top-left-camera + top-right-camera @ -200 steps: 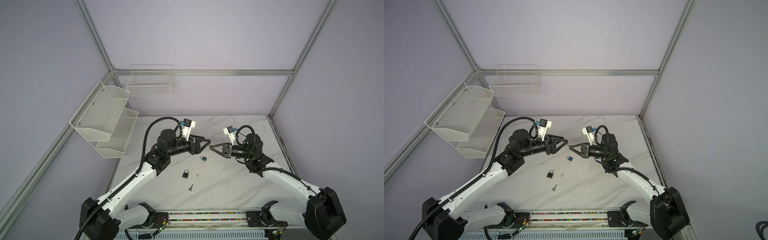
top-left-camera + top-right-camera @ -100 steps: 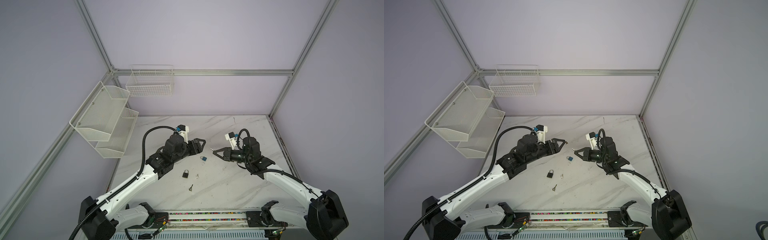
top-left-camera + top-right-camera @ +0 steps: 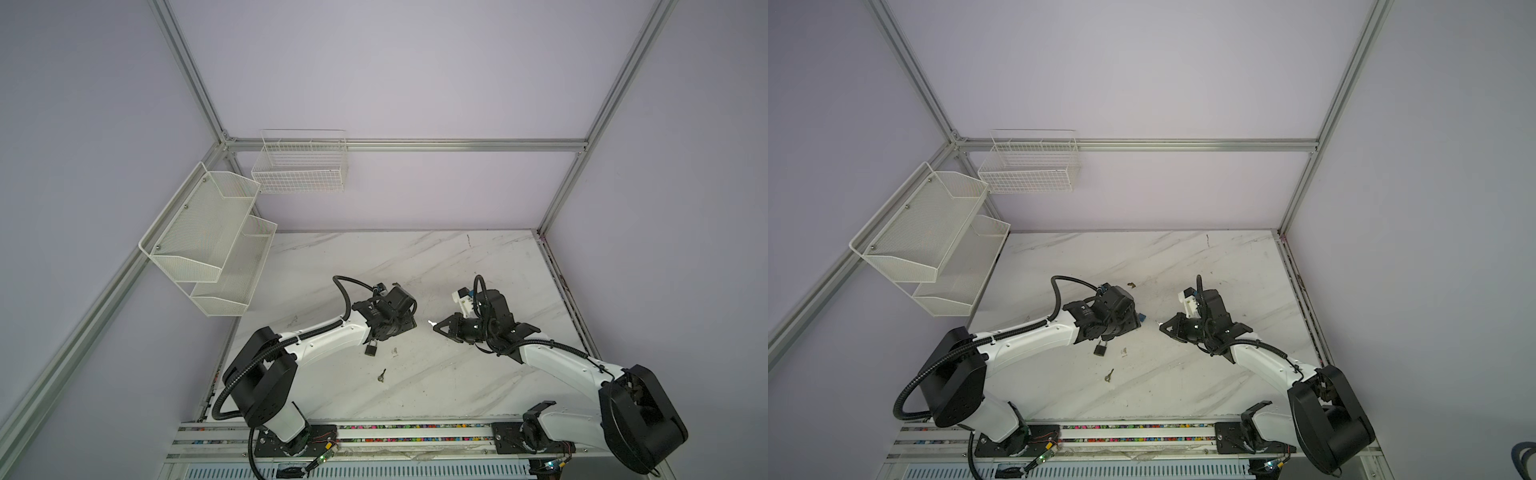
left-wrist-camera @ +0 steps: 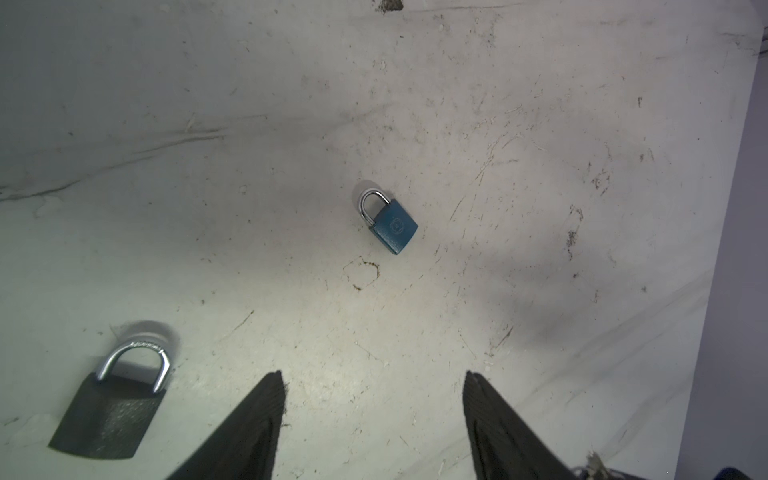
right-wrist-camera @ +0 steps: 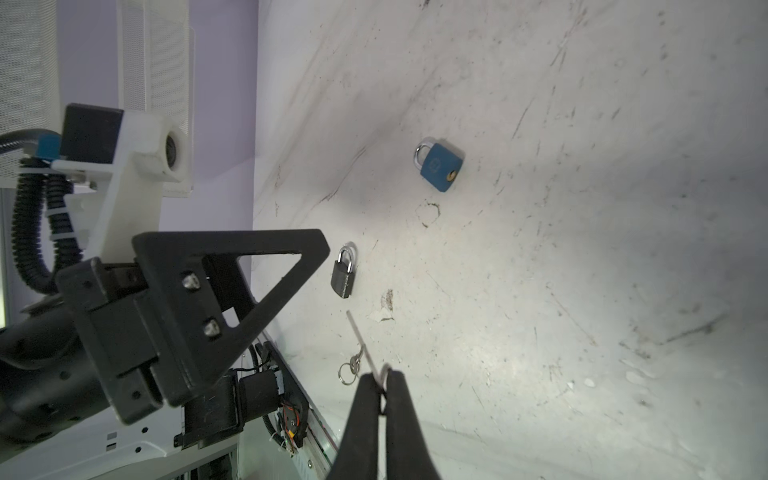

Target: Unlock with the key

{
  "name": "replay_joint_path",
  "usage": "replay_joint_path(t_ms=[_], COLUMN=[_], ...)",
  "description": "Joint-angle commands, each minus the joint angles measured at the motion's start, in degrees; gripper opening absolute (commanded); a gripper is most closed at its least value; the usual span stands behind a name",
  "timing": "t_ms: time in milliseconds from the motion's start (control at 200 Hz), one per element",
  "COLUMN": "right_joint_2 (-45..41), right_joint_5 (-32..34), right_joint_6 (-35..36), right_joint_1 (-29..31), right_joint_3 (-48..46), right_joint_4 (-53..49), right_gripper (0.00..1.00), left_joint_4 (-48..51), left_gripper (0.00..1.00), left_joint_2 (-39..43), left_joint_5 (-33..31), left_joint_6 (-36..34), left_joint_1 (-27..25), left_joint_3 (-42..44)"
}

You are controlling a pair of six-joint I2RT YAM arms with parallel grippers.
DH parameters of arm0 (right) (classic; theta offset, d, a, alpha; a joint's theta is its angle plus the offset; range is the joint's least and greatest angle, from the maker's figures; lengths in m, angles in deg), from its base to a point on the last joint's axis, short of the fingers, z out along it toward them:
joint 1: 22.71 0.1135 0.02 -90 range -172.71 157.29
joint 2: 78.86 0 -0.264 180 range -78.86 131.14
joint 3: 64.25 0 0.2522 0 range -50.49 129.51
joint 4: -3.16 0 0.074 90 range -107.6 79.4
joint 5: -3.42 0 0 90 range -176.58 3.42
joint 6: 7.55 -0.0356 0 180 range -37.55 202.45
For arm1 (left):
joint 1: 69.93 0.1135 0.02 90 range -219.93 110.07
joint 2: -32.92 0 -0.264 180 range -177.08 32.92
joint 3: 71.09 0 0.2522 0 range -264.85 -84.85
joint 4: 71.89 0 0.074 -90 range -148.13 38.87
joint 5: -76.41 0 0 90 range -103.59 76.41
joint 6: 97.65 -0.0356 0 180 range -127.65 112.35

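Quick update: the left end effector point(image 4: 372, 376) has swung down out of mid-air and now hangs right over the blue padlock point(image 4: 392, 226), jaws spread wide with nothing between them. The lock lies flat on the desk point(image 3: 457, 270), untouched. The right end effector point(image 3: 1165, 327) has dipped too. In a top view it's at about 3 o'clock from the lock, pinched tight on the key point(image 5: 361, 345) with the blade poking out. The black padlock point(image 3: 1099, 349) sits at roughly 8 o'clock from the blue one. My guess: left grabs the lock, then the key goes in.
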Motion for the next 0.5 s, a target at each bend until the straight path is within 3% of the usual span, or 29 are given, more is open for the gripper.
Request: replay_joint_path(t_ms=[0,190,495], right_joint_2=[2.65,4.76,9.53], right_joint_5=[1.88,2.69,-0.33], right_joint_6=[1.35,3.41,5.66], right_joint_1=[-1.87,-3.86,-8.12], right_joint_3=[-0.38,0.77,2.19], right_joint_4=[-2.23,-2.61,-2.40], right_gripper=[0.00,0.00,0.00], left_joint_4=[0.84,7.78,15.32], left_gripper=[0.67,0.63,0.55], left_joint_2=[-3.09,-12.10,-19.72], left_joint_5=[-3.77,-6.29,-10.60], left_joint_6=[3.97,4.26,4.06], left_joint_1=[-0.46,-0.92,-0.80], left_joint_3=[-8.99,-19.04,-26.19])
